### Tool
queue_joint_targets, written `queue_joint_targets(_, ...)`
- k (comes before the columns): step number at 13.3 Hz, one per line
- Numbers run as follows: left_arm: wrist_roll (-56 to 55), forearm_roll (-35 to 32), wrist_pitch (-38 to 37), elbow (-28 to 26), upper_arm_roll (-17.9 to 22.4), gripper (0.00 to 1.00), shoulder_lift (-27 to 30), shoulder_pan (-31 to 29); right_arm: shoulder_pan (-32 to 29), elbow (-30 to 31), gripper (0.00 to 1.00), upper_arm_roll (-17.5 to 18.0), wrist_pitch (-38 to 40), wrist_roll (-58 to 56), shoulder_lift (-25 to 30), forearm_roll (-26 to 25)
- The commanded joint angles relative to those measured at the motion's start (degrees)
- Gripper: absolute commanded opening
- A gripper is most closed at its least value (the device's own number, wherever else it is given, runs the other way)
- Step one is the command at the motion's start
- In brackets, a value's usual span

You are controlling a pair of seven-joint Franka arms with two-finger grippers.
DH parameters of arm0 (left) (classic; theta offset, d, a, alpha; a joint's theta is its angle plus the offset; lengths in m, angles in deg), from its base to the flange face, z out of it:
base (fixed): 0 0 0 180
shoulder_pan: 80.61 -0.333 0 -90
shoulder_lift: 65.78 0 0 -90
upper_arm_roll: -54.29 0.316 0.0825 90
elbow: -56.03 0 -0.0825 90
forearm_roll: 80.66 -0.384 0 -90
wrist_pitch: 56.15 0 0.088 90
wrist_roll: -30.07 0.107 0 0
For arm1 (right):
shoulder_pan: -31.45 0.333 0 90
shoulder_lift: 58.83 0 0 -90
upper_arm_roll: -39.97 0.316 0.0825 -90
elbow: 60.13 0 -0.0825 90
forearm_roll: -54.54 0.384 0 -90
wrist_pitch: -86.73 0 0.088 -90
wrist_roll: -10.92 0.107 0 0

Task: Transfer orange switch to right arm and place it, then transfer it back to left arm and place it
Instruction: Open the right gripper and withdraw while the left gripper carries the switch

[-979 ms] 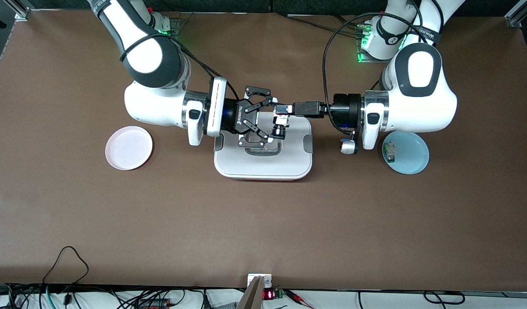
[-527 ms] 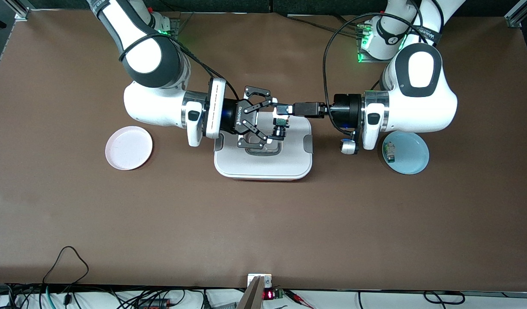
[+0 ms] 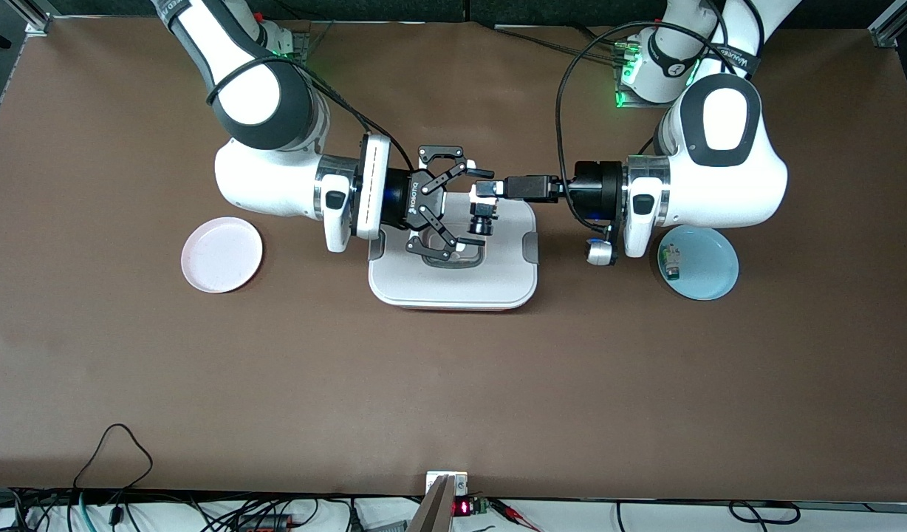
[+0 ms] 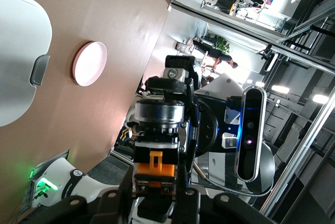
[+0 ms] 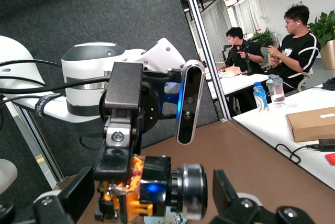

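Note:
The orange switch (image 3: 483, 215), black with orange parts and a round metal knob, hangs over the white box (image 3: 453, 277). My left gripper (image 3: 487, 190) is shut on its orange end, as the left wrist view shows (image 4: 155, 170). My right gripper (image 3: 478, 207) is open, with one finger on each side of the switch and a gap to each. In the right wrist view the switch (image 5: 157, 185) sits between my right gripper's spread fingers (image 5: 78, 195). Both grippers are level over the end of the box nearer the robots' bases.
A pink plate (image 3: 221, 254) lies toward the right arm's end of the table. A blue plate (image 3: 708, 270) toward the left arm's end holds a white-grey part with a green end (image 3: 671, 261). The box and the pink plate (image 4: 89, 64) also show in the left wrist view.
My right gripper has opened wider, so its open fingers now flank the switch. The left gripper still holds the switch in the same place.

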Motion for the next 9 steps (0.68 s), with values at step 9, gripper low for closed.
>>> queue_joint_targets(9, 19.7, -29.5, -18.2, -0.4, 0.3, 0.07, 1.0, -7.8, -15.3, 7.1, 1.00, 0.0, 7.8, 0.5, 3.8, -11.8)
